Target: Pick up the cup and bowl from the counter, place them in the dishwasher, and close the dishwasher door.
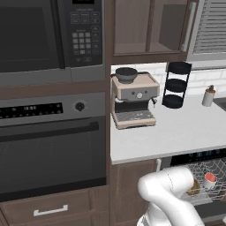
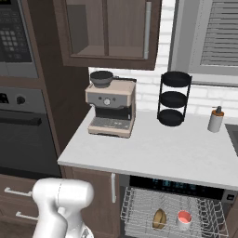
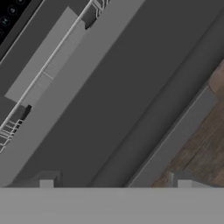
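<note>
With one cup [image 2: 184, 219] and one bowl [image 2: 159, 219] racked in the dishwasher [image 2: 174, 214] below the countertop [image 2: 153, 148], you should bring the claw [image 3: 115, 186], jaws spread and empty, squarely against the lowered dishwasher door [image 3: 109, 100] and lift evenly.

The arm [image 1: 170, 194] is glossy white with rounded, bulbous segments and a smooth shell, faintly grey-shaded beneath.
</note>
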Tool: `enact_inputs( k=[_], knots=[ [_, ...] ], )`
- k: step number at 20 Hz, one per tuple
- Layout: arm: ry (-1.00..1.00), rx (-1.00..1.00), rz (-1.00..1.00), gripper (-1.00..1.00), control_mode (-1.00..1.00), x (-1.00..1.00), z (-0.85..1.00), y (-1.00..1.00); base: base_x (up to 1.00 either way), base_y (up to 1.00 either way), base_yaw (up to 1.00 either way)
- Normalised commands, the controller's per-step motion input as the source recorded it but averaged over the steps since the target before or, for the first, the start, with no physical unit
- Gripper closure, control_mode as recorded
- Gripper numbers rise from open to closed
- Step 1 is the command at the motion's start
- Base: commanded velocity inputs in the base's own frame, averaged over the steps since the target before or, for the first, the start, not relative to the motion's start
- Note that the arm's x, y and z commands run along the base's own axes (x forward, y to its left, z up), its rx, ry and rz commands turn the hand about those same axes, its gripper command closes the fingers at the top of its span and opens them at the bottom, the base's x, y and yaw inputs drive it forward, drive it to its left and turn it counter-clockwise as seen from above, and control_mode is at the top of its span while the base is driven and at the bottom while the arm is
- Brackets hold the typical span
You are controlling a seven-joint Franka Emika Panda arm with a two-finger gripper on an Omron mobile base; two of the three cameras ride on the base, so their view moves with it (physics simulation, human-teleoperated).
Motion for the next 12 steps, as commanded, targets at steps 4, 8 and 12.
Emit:
enact_inputs(
  k=[4, 8, 12],
  knots=[
    [0.00, 0.00, 0.00, -1.00, -1.00, 0.72, -0.01, 0.00, 0.00, 0.00, 0.00],
    [0.00, 0.00, 0.00, -1.00, -1.00, 0.71, -0.01, 0.00, 0.00, 0.00, 0.00],
    [-0.10, 0.04, 0.00, -1.00, -1.00, 0.83, 0.00, 0.00, 0.00, 0.00, 0.00]
  ],
)
